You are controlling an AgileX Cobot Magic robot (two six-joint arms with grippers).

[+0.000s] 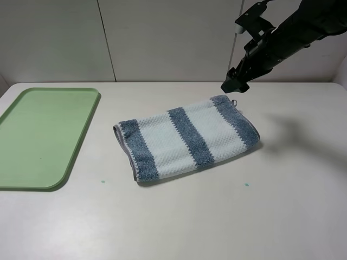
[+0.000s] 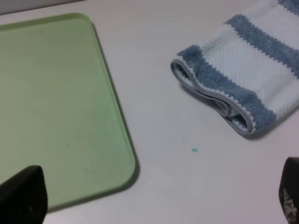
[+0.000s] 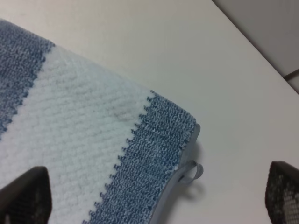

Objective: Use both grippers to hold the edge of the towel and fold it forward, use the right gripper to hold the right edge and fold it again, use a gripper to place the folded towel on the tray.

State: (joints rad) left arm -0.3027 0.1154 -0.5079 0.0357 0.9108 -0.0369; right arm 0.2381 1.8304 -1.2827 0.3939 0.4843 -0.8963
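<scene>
Exterior high — towel (image 1: 187, 138) under right hand (image 1: 233, 85)

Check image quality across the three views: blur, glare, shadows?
Exterior high: sharp, even light, no glare; faint soft shadow on the table right of the towel. Left wrist: slightly soft overall; left gripper fingertips blurred. Right wrist: towel weave crisp, right gripper fingertips out of focus.

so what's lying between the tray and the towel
Just bare table, bar a tiny green speck, between tray and towel; exterior high view shows it.
</scene>
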